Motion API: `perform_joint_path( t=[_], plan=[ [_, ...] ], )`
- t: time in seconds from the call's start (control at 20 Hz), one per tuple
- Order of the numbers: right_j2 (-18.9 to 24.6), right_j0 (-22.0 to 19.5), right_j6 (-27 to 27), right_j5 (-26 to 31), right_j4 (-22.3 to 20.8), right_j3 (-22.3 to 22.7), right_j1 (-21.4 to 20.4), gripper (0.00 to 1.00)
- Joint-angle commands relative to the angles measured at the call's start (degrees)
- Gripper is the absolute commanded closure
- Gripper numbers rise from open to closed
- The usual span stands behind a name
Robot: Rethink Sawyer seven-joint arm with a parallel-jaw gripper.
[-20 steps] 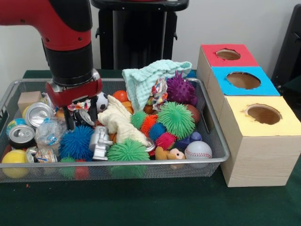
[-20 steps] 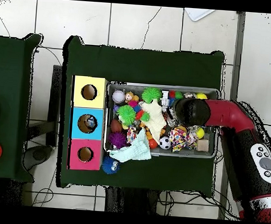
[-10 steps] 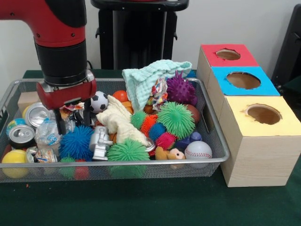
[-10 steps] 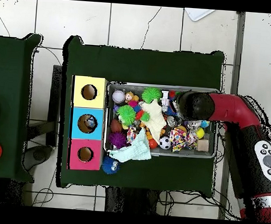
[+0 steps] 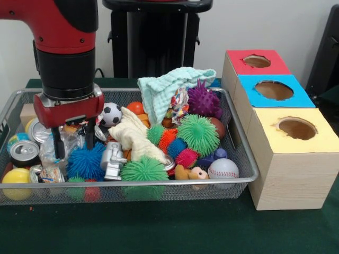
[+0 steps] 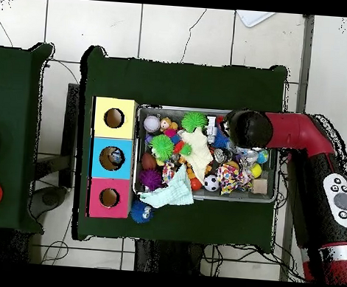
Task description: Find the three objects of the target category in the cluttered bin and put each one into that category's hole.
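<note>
My jaws (image 5: 74,140) hang spread wide inside the silver wire-mesh bin (image 5: 241,153), both black fingers (image 5: 55,150) pointing down, holding nothing; one finger sits against a crumpled clear plastic bag (image 5: 63,145), the other just above the blue spiky rubber ball (image 5: 85,161). My red and black arm (image 5: 66,47) comes down over the bin end away from the boxes; in the overhead view the arm (image 6: 295,136) covers that same end. The bin rests on the dark green tabletop (image 5: 169,227). Near my jaws: a silver crushed can (image 5: 24,152), a yellow smooth ball (image 5: 16,177) in the bin's corner, a small black-and-white soccer ball (image 5: 110,114), a silver toy robot figure (image 5: 113,161) lying beside the blue spiky ball. Mid-bin: a cream cloth (image 5: 135,137), a large green spiky ball (image 5: 198,135), another green spiky ball (image 5: 144,170) against the bin's front wall, an orange spiky ball (image 5: 167,138), a purple spiky ball (image 5: 203,100), a mint green towel (image 5: 169,84) draped over the back rim. A white baseball (image 5: 223,168) lies in the corner nearest the boxes. Beside the bin stand three wooden boxes in a row, each with a round hole: the yellow-topped box (image 5: 294,159), the blue-topped box (image 5: 273,92), the red-topped box (image 5: 254,62). Which category is the target I cannot tell.
</note>
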Motion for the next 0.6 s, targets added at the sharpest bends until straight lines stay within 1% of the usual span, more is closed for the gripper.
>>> perform_joint_path(
  t=[0.05, 0.15, 0.3, 0.6],
  plan=[
    [-1.41, 0.86, -18.20, 6.02, -4.93, -3.15, 1.44, 0.00],
    [-2.02, 0.37, -17.55, 6.62, -5.09, -3.38, 3.01, 0.00],
    [-3.97, 0.79, -16.10, 8.64, -6.09, -3.80, 4.67, 0.00],
    [-5.73, 1.49, -15.47, 9.55, -6.99, -4.29, 5.27, 0.00]
  ],
)
